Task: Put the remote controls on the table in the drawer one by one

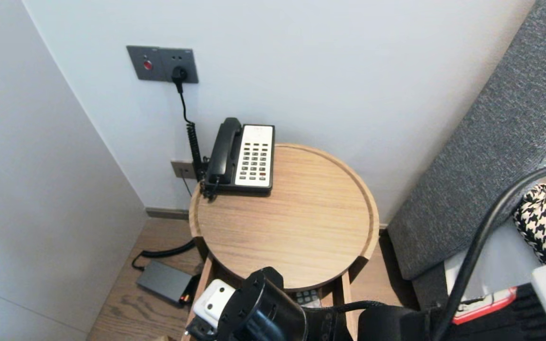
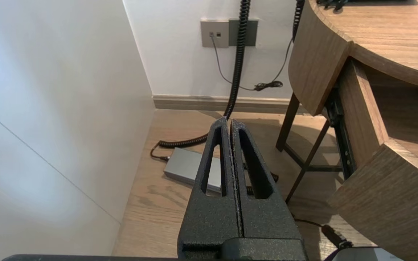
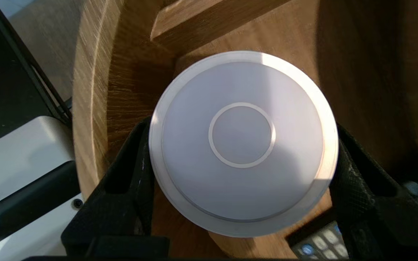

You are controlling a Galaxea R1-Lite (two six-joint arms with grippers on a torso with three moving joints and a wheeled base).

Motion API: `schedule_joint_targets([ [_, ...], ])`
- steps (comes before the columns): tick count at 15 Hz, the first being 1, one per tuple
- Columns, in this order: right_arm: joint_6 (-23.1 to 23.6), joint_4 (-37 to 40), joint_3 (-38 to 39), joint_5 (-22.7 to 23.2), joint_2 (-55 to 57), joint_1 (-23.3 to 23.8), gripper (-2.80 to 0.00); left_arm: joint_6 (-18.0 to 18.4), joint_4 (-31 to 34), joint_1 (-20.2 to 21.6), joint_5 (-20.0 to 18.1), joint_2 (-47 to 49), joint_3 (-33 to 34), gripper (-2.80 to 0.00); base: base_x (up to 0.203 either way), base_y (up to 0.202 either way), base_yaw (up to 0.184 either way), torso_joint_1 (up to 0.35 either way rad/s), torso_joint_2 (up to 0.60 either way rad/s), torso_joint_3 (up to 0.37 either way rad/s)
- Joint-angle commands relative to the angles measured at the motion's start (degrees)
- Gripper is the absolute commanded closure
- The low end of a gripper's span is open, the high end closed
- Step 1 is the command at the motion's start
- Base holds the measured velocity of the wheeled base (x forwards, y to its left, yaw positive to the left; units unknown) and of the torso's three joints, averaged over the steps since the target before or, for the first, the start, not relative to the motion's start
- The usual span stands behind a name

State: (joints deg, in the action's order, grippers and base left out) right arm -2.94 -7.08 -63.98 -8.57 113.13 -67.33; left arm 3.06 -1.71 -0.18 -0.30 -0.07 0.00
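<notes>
Right fingers clasp white disc | wooden rim close | left fingers closed

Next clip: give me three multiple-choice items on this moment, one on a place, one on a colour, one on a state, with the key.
1. Where on the round table does the telephone stand?
A) at its far left edge, by the wall
B) at its centre
C) at its near edge

2. What colour is the round disc in the right claw?
A) red
B) white
C) black

3. How is the left claw?
A) wide open
B) shut on a cable
C) shut, holding nothing

Key:
1 A, the head view shows it at the wall side of the top.
2 B, the right wrist view shows a white face with a ring.
3 C, the left wrist view shows its jaws pressed together above the floor.
</notes>
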Motion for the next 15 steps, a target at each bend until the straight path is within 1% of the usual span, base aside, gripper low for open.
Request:
schedule_joint_targets([
  [1, -0.5, -0.9, -0.1, -0.1, 3.4, -0.4, 0.00, 0.0, 0.0, 0.0, 0.0, 0.0, 0.7, 0.00, 0.000, 0.000, 0.000, 0.000, 0.00, 0.000],
  [4, -0.9, -2.4, -0.6, -0.6, 5.5, -0.4, 0.00, 0.0, 0.0, 0.0, 0.0, 0.0, 0.7, 0.00, 0.000, 0.000, 0.000, 0.000, 0.00, 0.000],
  [7, -2.3, -2.4, -1.8, -2.8, 6.9, -0.5, 0.00, 0.0, 0.0, 0.0, 0.0, 0.0, 0.7, 0.00, 0.000, 0.000, 0.000, 0.000, 0.00, 0.000],
  [11, -2.7, -2.7, -2.7, -2.8, 7.4, 0.0, 0.00, 0.0, 0.0, 0.0, 0.0, 0.0, 0.7, 0.00, 0.000, 0.000, 0.000, 0.000, 0.00, 0.000],
  [13, -2.8, -3.7, -2.6, -3.2, 7.6, 0.1, 0.00, 0.0, 0.0, 0.0, 0.0, 0.0, 0.7, 0.00, 0.000, 0.000, 0.000, 0.000, 0.00, 0.000],
  [15, -3.0, -5.9, -2.5, -4.7, 7.6, 0.1, 0.00, 0.0, 0.0, 0.0, 0.0, 0.0, 0.7, 0.00, 0.000, 0.000, 0.000, 0.000, 0.00, 0.000],
])
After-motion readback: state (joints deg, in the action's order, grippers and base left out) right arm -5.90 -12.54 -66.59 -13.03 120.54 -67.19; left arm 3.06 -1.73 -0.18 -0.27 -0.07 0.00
